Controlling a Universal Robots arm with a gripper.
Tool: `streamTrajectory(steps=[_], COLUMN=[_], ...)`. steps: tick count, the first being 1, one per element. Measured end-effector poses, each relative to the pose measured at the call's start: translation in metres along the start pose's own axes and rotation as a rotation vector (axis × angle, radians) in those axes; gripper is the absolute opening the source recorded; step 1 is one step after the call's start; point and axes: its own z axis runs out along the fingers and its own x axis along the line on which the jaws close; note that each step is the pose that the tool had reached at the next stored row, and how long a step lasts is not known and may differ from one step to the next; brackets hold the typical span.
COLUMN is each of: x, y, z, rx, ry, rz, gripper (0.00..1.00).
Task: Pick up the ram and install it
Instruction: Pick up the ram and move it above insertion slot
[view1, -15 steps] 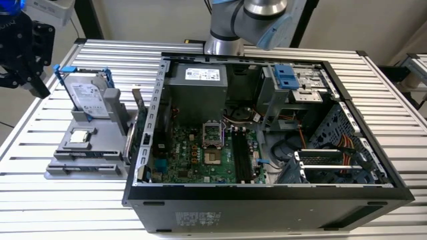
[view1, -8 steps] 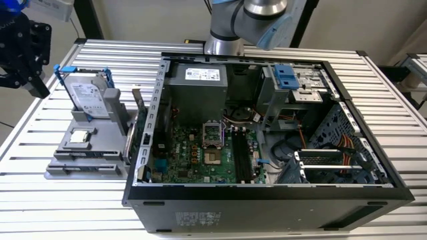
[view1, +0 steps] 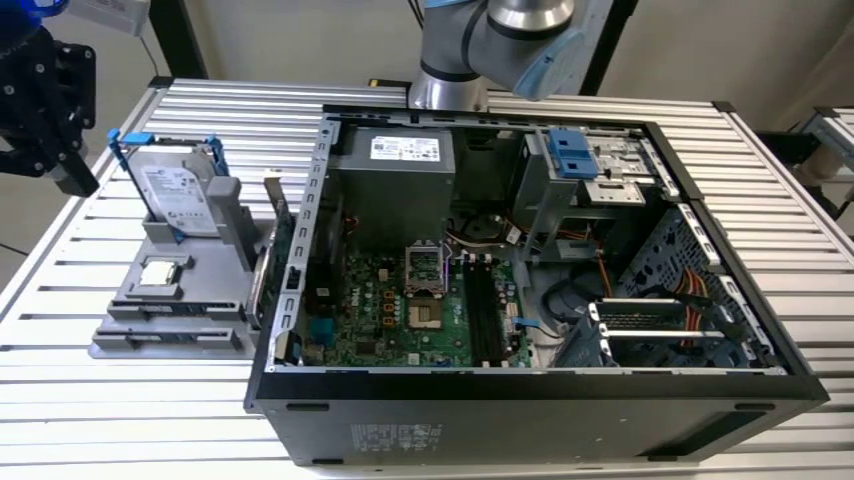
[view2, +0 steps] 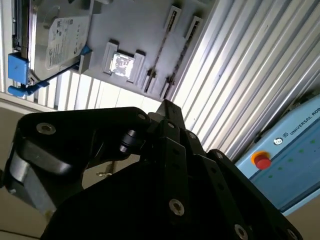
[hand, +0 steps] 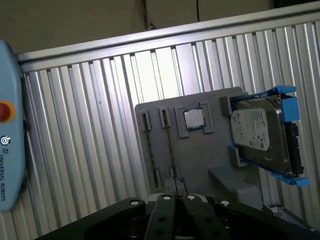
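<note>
**Ram parked in its holder slot, gripper off to one side**

Exterior view, read from its left to its right. The gripper (view1: 51, 150) hangs at the far left, apart from the grey parts holder (view1: 174, 335) on the table (view1: 160, 420). The jaws are pressed together.

On the holder, the hard drive (view1: 180, 190) is propped upright in its blue frame and the CPU chip (view1: 160, 271) lies flat in a pocket. In the first wrist view the ram (hand: 170, 147) stands on edge in a narrow slot beside the chip. I judge this leaves its long faces free for a pinch from above. Nothing holds it.

Further right, the computer case (view1: 534, 400) lies on its side with the lid off, so the motherboard (view1: 387, 310) faces up. Its dark memory slots (view1: 483, 310) look unfilled.

Writing: stickers on the drive and power supply (view1: 400, 150), and lettering on the pendant (view2: 280, 150). Not transcribed.
</note>
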Motion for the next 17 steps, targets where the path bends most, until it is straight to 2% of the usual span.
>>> streamTrajectory(steps=[8,17], x=[0.0,0.0], y=[0.0,0.0], z=[0.0,0.0], rx=[-0.0033,-0.0061], ry=[0.0031,0.0056], rz=[-0.101,-0.183], gripper=[0.0,0.0])
